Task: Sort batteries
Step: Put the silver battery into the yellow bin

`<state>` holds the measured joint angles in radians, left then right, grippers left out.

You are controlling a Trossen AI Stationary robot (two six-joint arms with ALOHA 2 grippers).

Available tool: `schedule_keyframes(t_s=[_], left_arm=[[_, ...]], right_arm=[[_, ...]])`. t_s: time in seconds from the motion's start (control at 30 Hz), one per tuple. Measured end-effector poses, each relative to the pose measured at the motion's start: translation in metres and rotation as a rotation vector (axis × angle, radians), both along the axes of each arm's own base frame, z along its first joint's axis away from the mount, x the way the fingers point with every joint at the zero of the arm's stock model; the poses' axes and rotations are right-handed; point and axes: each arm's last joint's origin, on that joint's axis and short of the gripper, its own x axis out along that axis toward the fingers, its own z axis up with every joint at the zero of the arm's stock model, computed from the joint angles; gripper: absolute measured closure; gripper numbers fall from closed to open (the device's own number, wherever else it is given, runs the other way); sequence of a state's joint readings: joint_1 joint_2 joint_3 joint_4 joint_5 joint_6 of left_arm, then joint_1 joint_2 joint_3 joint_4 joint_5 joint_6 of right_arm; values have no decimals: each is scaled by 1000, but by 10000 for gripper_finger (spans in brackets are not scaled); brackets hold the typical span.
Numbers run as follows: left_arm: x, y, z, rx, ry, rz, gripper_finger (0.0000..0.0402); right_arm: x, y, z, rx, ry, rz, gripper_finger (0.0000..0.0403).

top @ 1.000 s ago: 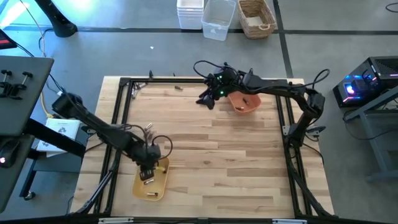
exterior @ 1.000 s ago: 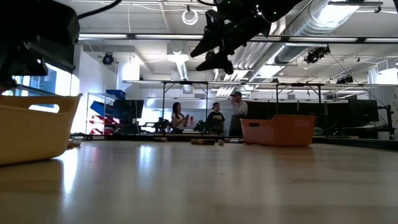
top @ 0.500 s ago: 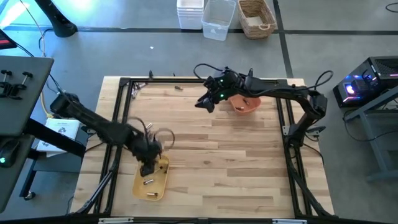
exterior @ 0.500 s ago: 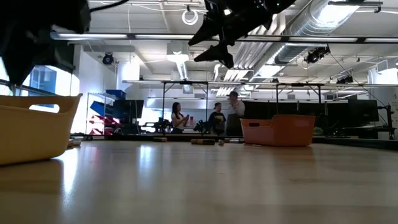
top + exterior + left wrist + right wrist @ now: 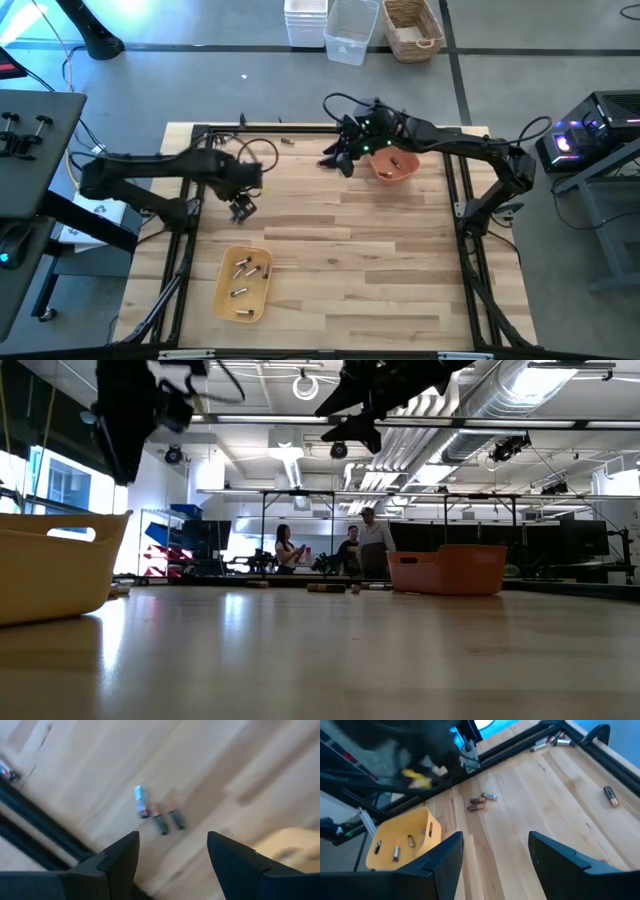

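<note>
The left gripper [image 5: 241, 208] hangs part open and empty at nine o'clock, above the table [image 5: 330, 260]. The right gripper [image 5: 336, 162], open and empty, hovers at twelve o'clock beside the orange tray [image 5: 392, 166].

small cylindrical batteries [image 5: 243, 272] lying in yellow tray, others [image 5: 159, 818] loose on table

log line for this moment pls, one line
left tool: open, empty, above table beyond yellow tray | right tool: open, empty, beside orange tray | batteries: several in yellow tray
</note>
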<state>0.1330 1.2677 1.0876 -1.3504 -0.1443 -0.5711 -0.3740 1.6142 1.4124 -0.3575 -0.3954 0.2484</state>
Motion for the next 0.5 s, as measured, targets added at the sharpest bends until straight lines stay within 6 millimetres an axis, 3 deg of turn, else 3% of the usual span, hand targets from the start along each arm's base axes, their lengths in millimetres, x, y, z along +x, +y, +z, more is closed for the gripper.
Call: schedule_keyframes(t_s=[0.23, 0.37, 0.5], left_arm=[[16, 34, -63, -35, 222, 72, 179], [25, 44, -84, -39, 205, 98, 179], [22, 48, -100, -68, 225, 103, 179]], right_arm=[[-3, 1, -4, -15, 50, 22, 185], [-4, 2, -6, -16, 65, 27, 185], [-4, 2, -6, -32, 70, 39, 185]])
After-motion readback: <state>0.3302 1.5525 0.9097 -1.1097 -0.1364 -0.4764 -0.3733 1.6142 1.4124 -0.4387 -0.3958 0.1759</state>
